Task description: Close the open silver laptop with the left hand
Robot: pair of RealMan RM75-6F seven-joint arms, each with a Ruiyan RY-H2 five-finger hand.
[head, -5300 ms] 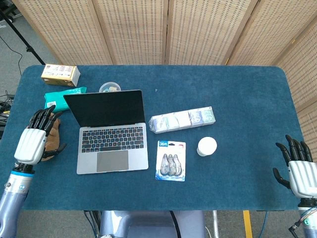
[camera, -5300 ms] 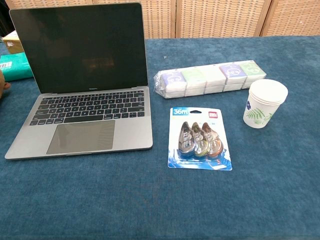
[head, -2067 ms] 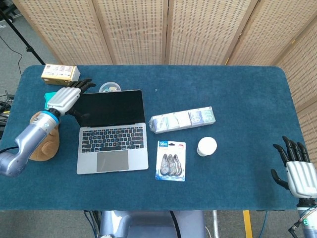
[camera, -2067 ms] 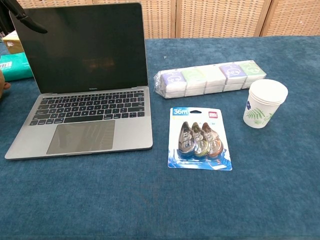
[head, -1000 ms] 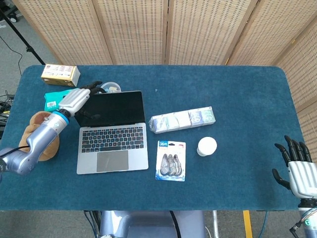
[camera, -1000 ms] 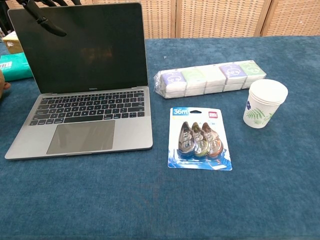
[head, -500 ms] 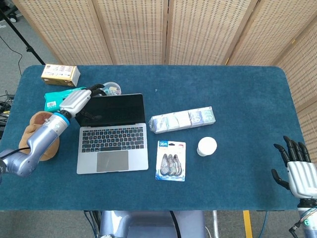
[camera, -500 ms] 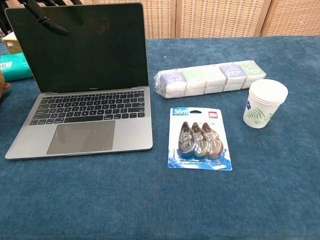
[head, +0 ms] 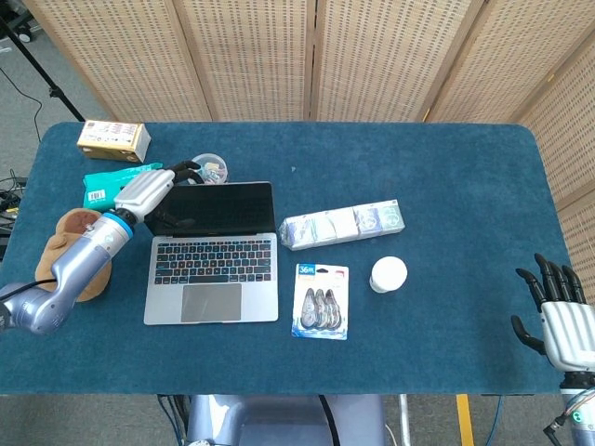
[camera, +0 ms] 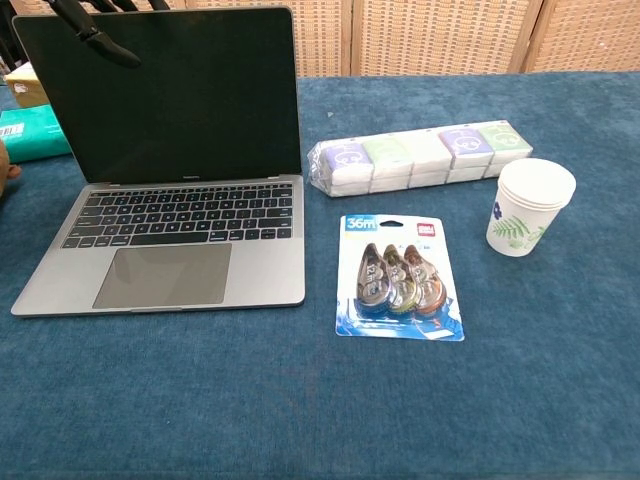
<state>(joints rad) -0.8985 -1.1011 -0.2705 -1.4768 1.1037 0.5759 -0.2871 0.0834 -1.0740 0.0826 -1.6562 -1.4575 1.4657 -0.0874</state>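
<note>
Woven cane screen panels [head: 279,56] stand behind a bench [head: 446,167] covered in dark blue cloth. The open silver laptop [head: 212,265] with a black keyboard sits on the left half of the bench, its dark screen [camera: 160,95] raised and leaning back from the keys in the head view. The left hand [head: 149,190], white-backed with black fingers [head: 181,169], rests on the top left corner of the lid; in the chest view one black finger lies across the upper left of the screen. The fingers wrap over the lid's edge, touching it rather than clasping anything.

The right hand [head: 558,311] hangs over the bench's near right corner, well apart from everything, its fingers spread and holding nothing.

Just right of the laptop lies a clear-wrapped row of small pastel packets [head: 342,225]. In front of it are a blue blister card of three correction tapes [head: 322,300] and a stack of white paper cups with a leaf print [camera: 528,207]. At the far left are a yellow and white cardboard box [head: 113,139], a teal packet [head: 107,183], a small round clear container [head: 208,166] behind the lid, and a brown plush toy [head: 72,243] under the left arm.
</note>
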